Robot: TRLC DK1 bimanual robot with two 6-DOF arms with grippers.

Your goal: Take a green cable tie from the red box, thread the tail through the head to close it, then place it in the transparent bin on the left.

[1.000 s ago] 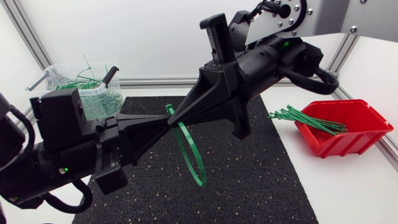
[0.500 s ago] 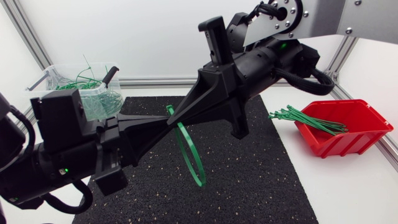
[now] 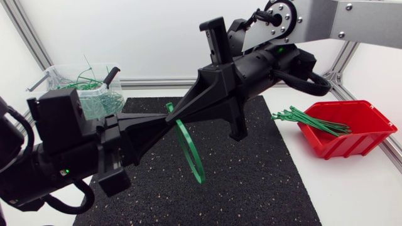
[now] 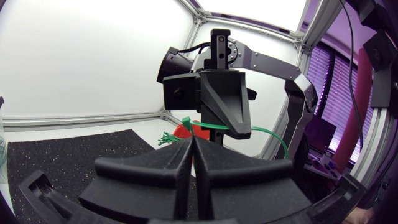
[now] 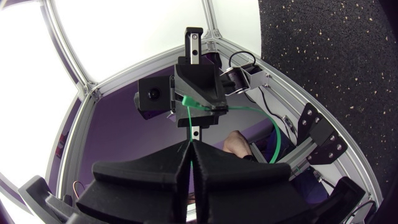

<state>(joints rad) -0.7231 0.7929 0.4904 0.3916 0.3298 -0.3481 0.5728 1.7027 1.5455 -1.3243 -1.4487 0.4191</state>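
Head view:
- A black mat [image 3: 264, 182] is laid over the middle of the white surface [image 3: 358, 194]. An aluminium frame [image 3: 157, 81] runs along the far edge, with a white panel behind it.
- The transparent bin [image 3: 53, 81] is seen at the far left corner, off the mat, with green ties inside.
- The red box [image 3: 361, 138] is set on the right, just off the mat. A bundle of spare ties [image 3: 308, 119] sticks out over its rim toward the mat.
- The left gripper [image 3: 168, 120] and right gripper [image 3: 181, 113] are met tip to tip over the mat.
- The cable tie [image 3: 200, 178] is closed into a loop and hangs from that meeting point (whether its low end touches the mat cannot be told).

Left wrist view:
- Own fingers [image 4: 168, 162] are pressed together, with only a seam between them.
- The cable tie [image 4: 214, 127] is pinched right at the tips, with the right gripper facing just ahead.
- The mat [image 4: 56, 149] and the red box [image 4: 180, 131] are seen beyond.

Right wrist view:
- Own fingers [image 5: 155, 171] are likewise closed to a seam, with a green strap clamped between them.
- That strap is led up to the tie's head [image 5: 186, 100] at the left gripper's tips, and the rest arcs off sideways.
- The mat [image 5: 323, 56] is seen to one side.
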